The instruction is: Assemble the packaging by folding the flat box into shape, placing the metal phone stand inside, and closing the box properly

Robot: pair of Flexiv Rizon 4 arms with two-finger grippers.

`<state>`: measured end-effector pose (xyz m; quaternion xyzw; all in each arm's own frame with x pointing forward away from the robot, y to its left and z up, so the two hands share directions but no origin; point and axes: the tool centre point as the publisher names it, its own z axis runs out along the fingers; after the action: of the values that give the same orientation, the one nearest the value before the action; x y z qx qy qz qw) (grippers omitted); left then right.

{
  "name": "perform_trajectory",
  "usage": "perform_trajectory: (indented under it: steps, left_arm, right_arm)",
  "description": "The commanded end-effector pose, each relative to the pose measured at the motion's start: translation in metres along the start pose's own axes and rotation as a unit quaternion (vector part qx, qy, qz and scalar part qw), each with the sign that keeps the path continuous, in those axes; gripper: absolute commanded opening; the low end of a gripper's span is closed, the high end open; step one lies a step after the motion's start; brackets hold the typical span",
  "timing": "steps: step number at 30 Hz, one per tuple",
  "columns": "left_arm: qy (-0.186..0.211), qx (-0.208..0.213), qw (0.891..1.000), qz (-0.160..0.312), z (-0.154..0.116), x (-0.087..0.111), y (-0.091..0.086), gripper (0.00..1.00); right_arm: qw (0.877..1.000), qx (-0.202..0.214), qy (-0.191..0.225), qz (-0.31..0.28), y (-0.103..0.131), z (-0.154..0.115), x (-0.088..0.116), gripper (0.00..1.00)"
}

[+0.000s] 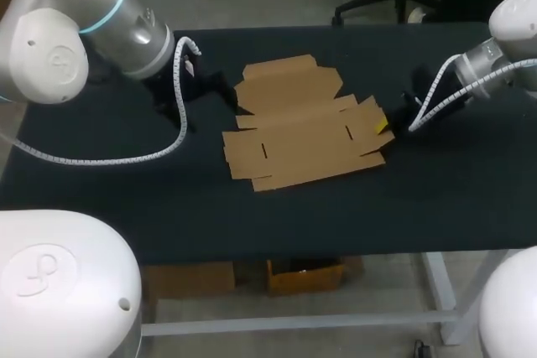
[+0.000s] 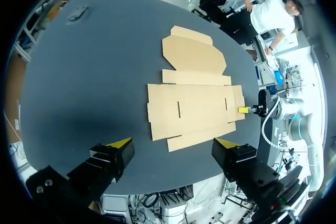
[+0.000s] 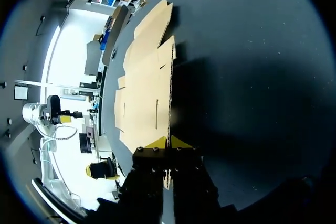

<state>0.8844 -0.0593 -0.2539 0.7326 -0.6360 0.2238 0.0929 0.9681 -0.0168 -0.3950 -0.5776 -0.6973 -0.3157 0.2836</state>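
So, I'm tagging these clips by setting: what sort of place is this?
Probably a robotics lab or test bench rather than a home: the left arm and right arm work over a plain black table, with a flat cardboard box laid out on it.

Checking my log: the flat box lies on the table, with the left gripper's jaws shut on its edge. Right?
No, the right gripper grips the edge of the flat box, per the right wrist view; the left gripper is open above the table.
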Motion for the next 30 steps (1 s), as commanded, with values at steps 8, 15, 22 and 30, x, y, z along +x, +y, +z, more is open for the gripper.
perform_trajectory:
  steps: [8,15,22,30]
  left_arm:
    - [0.001,0.008,1.0,0.002,-0.001,-0.002,0.011,1.0]
    - [0.005,0.004,1.0,0.001,-0.001,-0.003,0.013,1.0]
    - [0.009,0.002,1.0,0.001,-0.001,-0.004,0.015,1.0]
    - [0.012,0.0,1.0,0.004,0.001,-0.005,0.017,1.0]
  right_arm:
    - [1.0,0.018,0.005,0.003,-0.011,0.006,0.001,0.0]
    - [1.0,0.021,-0.001,-0.003,-0.019,0.005,0.013,0.0]
    - [1.0,0.022,-0.011,0.012,-0.04,0.01,0.017,0.11]
    - [0.999,0.015,-0.04,0.034,-0.061,0.005,0.009,0.98]
